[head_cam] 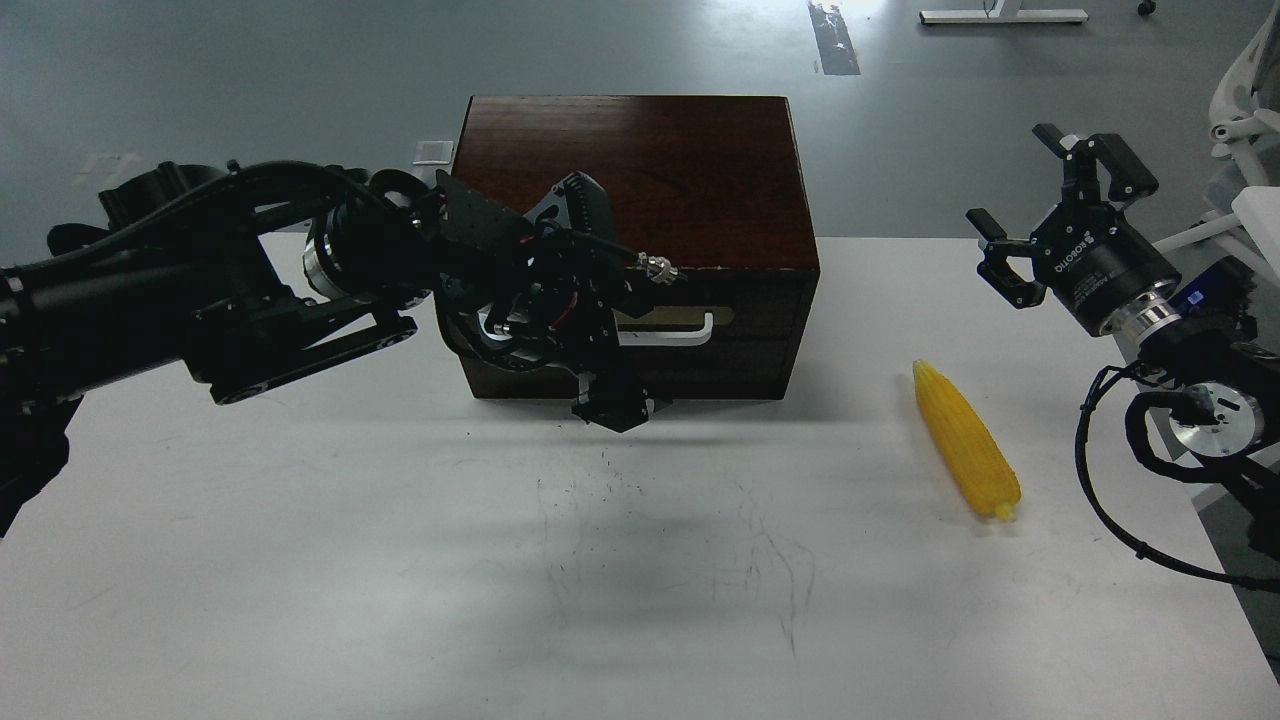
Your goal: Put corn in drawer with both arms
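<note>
The yellow corn (965,440) lies on the white table at the right, stubby end toward me. The dark brown box (640,170) stands at the back middle. Its drawer (760,300) is closed, and only the right end of the white handle (685,335) shows. My left arm reaches in from the left across the drawer front and hides its left half. My left gripper (610,405) points down at the table just in front of the box's base; its fingers are too dark to tell apart. My right gripper (1015,180) is open and empty, raised above and behind the corn.
The white table (400,560) has scuff marks in its middle. Loose cables hang from my right arm (1190,390) at the table's right edge. A white chair (1245,100) stands at the far right, off the table.
</note>
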You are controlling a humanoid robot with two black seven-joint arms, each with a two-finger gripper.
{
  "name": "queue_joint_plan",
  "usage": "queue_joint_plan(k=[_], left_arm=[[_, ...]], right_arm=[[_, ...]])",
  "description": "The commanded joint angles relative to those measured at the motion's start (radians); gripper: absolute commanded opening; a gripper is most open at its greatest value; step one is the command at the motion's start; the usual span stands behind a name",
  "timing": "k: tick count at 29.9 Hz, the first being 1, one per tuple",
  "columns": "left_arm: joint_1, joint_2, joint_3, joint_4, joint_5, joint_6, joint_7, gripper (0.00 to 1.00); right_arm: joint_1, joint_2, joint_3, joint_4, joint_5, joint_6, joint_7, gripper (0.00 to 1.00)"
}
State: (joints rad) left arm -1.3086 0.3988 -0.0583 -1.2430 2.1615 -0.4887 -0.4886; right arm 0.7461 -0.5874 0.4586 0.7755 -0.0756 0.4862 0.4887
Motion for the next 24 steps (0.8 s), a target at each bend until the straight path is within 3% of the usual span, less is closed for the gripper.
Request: queue_joint_plan(k=[1, 24], left_arm=[[0.003, -0.003, 0.002, 0.005, 0.0, 0.0, 0.0, 0.99], [0.018, -0.011, 0.035, 0.031, -0.006, 0.0, 0.0, 0.99]], right_arm=[[-0.001, 0.0, 0.0, 0.001, 0.0, 0.0, 0.0, 1.0], [-0.008, -0.023, 0.002, 0.005, 0.0, -0.001, 0.0, 1.0]])
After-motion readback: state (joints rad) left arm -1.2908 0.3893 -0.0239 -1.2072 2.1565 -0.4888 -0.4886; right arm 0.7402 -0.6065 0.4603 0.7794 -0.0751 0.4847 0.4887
